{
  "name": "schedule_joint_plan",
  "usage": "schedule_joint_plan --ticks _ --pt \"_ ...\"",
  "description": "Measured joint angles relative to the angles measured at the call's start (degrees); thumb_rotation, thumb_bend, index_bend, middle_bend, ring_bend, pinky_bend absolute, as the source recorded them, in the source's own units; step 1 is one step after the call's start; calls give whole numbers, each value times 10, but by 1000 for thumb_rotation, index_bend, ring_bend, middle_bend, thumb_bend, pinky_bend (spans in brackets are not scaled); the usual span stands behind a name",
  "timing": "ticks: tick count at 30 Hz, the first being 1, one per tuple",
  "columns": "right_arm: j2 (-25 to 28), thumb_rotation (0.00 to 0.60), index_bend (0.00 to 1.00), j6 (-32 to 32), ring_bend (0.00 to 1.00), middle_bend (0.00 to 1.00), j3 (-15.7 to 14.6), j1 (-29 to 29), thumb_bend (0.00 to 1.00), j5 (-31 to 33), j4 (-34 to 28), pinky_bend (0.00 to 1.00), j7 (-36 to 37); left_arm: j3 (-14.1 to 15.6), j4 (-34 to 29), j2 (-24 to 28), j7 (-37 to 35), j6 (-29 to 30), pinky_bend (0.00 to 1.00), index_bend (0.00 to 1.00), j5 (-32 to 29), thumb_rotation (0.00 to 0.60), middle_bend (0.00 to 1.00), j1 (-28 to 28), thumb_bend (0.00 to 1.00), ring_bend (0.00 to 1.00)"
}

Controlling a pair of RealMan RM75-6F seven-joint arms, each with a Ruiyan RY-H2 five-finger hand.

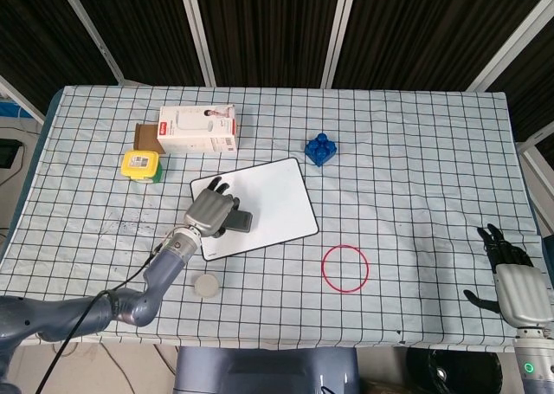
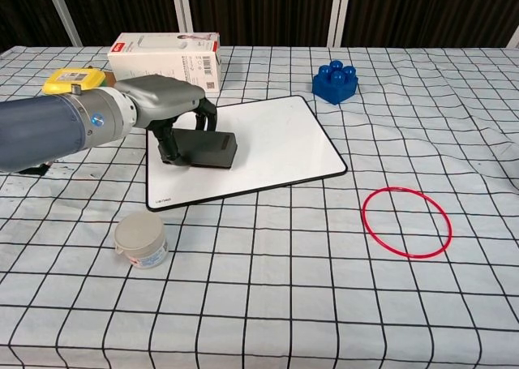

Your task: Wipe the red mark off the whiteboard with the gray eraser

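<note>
Bright, even overhead light, soft shadows (backdrop dark); both views sharp, maybe slight edge distortion.

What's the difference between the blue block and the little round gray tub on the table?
The blue block is bright blue and chunky with studs on top; the round tub is pale gray-white, low and smooth-lidded. The block sits at the table's far side, beyond the whiteboard; the tub sits on the near side, in front of the whiteboard's left corner. Both rest on the checked cloth, touched by neither hand.
</note>
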Motion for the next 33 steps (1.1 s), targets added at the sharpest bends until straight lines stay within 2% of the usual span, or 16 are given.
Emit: schedule_joint_plan --ticks 20,26,29,33 --pt "1 600 0 -1 181 47 0 0 40 1 -1 213 2 -39 109 -50 17 19 69 429 -41 600 486 -17 247 130" --pt "0 600 0 -1 181 47 0 0 39 1 0 213 0 -45 79 -34 0 20 69 428 -26 600 486 -14 247 129" --pt "0 600 0 -1 181 47 0 0 40 1 0 213 1 -49 44 -14 -7 25 69 429 -17 600 486 -11 247 130" --pt "0 600 0 -1 181 47 0 0 39 1 1 213 2 -48 -28 37 -7 41 69 431 -3 600 487 0 247 130"
